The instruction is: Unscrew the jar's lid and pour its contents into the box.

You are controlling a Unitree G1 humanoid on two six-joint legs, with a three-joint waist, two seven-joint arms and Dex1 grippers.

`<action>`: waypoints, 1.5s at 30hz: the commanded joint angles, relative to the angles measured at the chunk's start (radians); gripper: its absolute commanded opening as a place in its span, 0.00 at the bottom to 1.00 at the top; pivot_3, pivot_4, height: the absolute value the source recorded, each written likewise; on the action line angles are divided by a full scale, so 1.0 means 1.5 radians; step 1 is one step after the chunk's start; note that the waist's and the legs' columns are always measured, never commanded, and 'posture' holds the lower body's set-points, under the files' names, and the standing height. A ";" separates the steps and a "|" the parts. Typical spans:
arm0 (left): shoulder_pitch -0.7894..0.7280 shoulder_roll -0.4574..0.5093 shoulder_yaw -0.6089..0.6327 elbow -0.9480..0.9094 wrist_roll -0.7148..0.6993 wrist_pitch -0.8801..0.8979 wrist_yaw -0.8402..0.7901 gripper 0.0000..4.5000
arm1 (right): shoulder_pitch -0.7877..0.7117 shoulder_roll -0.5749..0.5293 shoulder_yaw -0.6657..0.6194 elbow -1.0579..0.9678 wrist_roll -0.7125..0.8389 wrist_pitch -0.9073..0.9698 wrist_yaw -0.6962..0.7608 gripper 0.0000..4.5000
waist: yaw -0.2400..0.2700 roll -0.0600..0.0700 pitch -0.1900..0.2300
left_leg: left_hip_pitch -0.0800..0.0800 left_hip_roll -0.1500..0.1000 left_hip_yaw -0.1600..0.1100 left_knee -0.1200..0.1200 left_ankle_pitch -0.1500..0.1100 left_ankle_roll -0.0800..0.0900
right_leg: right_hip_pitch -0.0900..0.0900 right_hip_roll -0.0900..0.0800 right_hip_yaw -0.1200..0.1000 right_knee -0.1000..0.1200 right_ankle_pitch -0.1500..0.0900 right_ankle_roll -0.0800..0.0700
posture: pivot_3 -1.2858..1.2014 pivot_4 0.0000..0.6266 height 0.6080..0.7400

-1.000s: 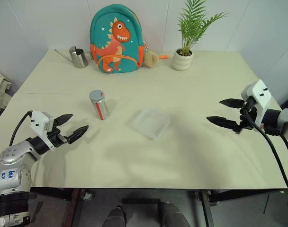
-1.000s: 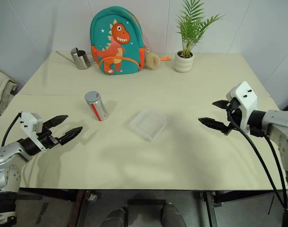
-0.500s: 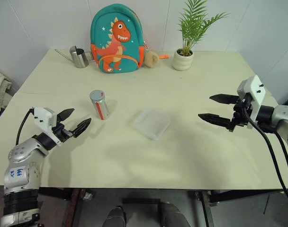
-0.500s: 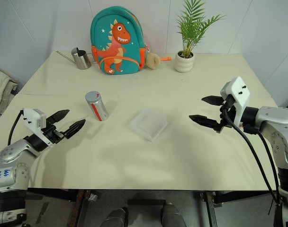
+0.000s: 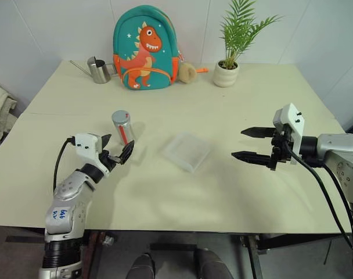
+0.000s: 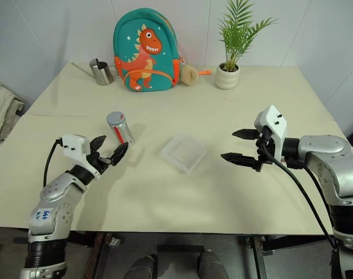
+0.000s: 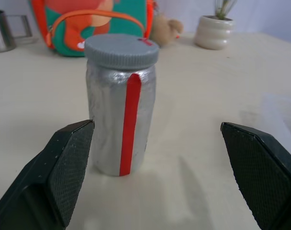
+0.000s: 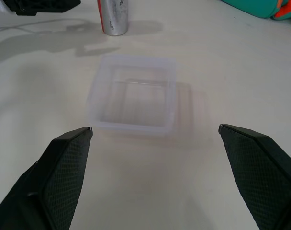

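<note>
Standing upright on the table [image 5: 234, 116], the jar [image 5: 123, 127] sat just ahead of the left gripper [image 5: 115, 153], slightly toward its left finger, untouched. Lid [image 7: 121, 50] on, red stripe facing that gripper. Left jaws spread wide and empty, wide enough to pass either side of the body. Right gripper [image 5: 251, 143] likewise spread and empty, well apart from the jar, with the box [image 5: 187, 151] between the two and directly ahead of the right fingers.

Judged light, rigid and smooth: bare metal likely slippery, tall and narrow, so easily tipped by a nudge from one finger. Best taken around the mid-body, below the lid, both pads square on the sides, leaving the lid free for the other gripper. Ribbed lid edge probably offered better purchase for turning than the flat top. Contents hidden inside. Box looked thin and light, apt to slide if bumped.
</note>
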 commanded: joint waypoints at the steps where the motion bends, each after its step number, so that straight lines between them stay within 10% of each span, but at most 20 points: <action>1: -0.014 -0.015 -0.010 -0.036 0.026 0.014 0.054 1.00 | -0.016 -0.007 -0.003 0.006 -0.007 -0.020 0.012 0.99 | 0.003 0.000 0.000 | 0.000 0.000 0.000 0.000 0.000 0.000 | 0.000 0.000 0.000 0.000 0.000 0.000 | 0.52 0.24 1.00; 42: -0.249 -0.039 -0.029 0.322 0.114 -0.168 0.092 1.00 | -0.021 0.008 0.000 0.003 -0.025 -0.034 -0.019 0.99 | 0.007 0.000 0.000 | 0.000 0.000 0.000 0.000 0.000 -0.001 | 0.000 0.000 0.000 -0.001 0.001 0.001 | 0.52 0.24 1.00; 45: -0.256 -0.038 -0.030 0.344 0.119 -0.182 0.092 0.87 | -0.022 0.007 0.001 0.006 -0.026 -0.035 -0.022 1.00 | 0.007 0.000 0.000 | 0.000 0.000 0.000 0.000 0.000 -0.001 | 0.000 0.000 0.000 -0.001 0.001 0.001 | 0.52 0.24 1.00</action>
